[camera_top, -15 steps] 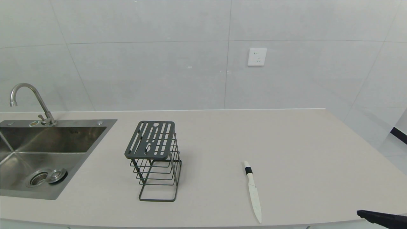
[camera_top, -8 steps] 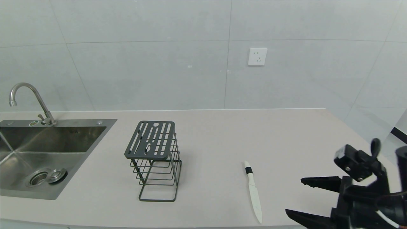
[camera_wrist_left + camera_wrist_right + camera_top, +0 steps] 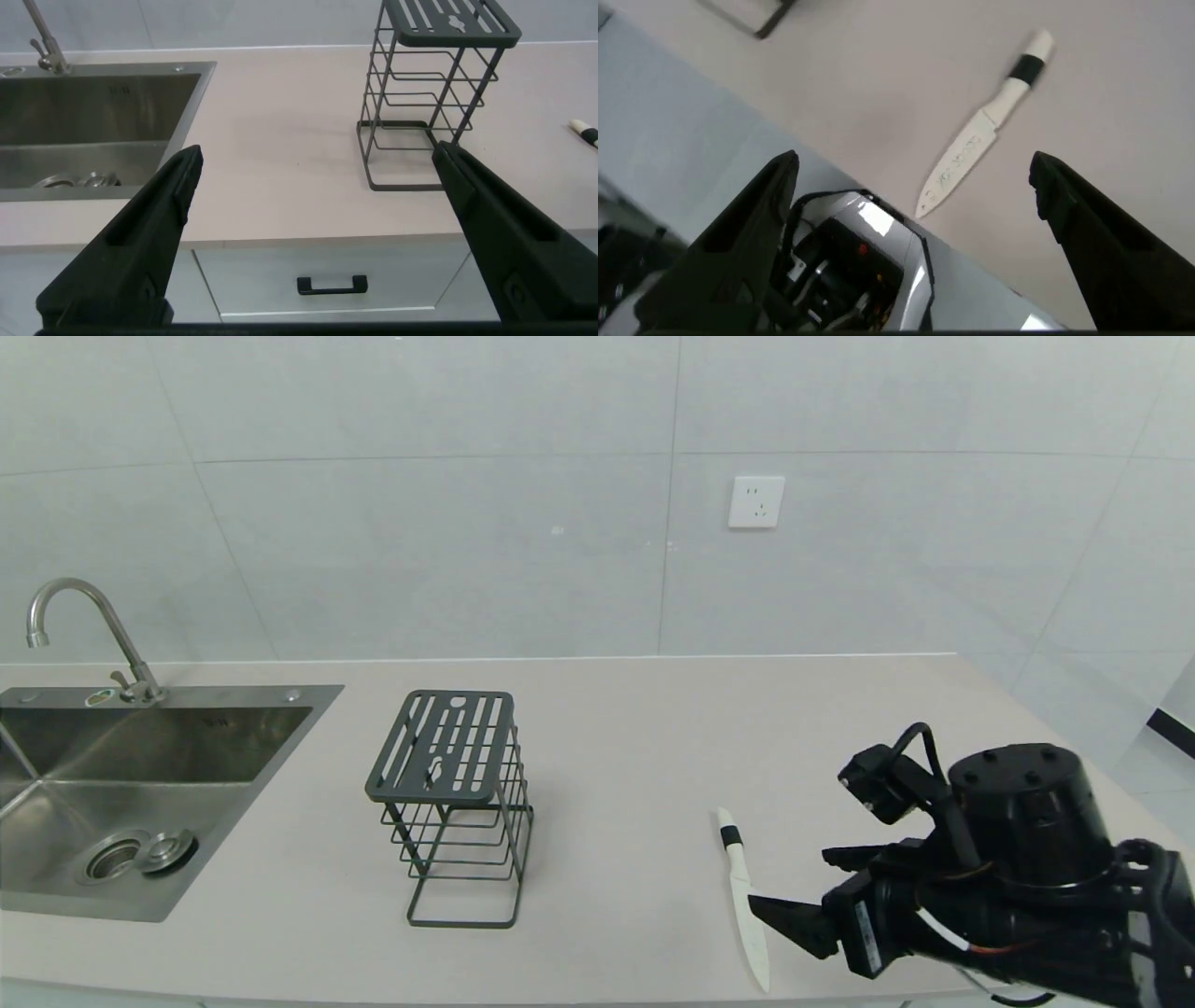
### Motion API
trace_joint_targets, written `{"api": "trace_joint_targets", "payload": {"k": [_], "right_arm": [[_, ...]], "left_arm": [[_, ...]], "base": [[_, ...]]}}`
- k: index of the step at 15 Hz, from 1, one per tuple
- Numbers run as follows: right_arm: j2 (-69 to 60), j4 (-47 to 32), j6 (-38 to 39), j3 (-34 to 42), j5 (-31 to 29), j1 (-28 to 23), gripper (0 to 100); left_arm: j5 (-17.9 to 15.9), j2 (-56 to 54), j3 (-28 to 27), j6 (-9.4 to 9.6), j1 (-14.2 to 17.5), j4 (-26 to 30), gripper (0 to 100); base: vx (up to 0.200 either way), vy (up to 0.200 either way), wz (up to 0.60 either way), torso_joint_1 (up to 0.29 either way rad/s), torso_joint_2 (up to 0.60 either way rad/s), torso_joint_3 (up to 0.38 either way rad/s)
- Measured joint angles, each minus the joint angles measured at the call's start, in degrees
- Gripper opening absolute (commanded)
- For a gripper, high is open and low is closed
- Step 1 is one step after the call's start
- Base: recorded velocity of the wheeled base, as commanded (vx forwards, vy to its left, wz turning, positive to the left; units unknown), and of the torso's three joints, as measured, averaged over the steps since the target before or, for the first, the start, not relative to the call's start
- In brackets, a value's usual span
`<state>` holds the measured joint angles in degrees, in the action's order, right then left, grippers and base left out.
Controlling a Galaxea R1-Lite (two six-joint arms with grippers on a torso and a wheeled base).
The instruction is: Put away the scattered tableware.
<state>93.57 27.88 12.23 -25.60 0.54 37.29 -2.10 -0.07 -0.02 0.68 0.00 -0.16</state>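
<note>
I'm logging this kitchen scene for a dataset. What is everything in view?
knife: 1, white with a black band, flat on the counter near its front edge, right of the rack
rack: 1, dark grey wire, mid-counter
counter: 1, beige
sink: 1, steel, left end of the counter
tap: 1, steel, behind the sink
socket: 1, white, on the wall
drawer handle: 1, black, below the counter
right claw: black, open, beside the knife
left claw: black, open, before the counter
</note>
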Motion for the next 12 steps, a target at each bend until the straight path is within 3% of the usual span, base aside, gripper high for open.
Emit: {"api": "trace_joint_targets", "payload": {"k": [5, 12], "right_arm": [[10.01, 0.17, 7.83, -6.6, -9.64, 2.69, 100], [22.86, 1.13, 8.37, -9.12, -14.25, 1.24, 100]], "left_arm": [[-0.01, 0.0, 0.02, 0.11, 0.0, 0.0, 100], [-0.01, 0.0, 0.02, 0.1, 0.0, 0.0, 100]], "base": [[0.0, 0.0, 0.0, 0.0, 0.0, 0.0], [0.0, 0.0, 0.0, 0.0, 0.0, 0.0]]}}
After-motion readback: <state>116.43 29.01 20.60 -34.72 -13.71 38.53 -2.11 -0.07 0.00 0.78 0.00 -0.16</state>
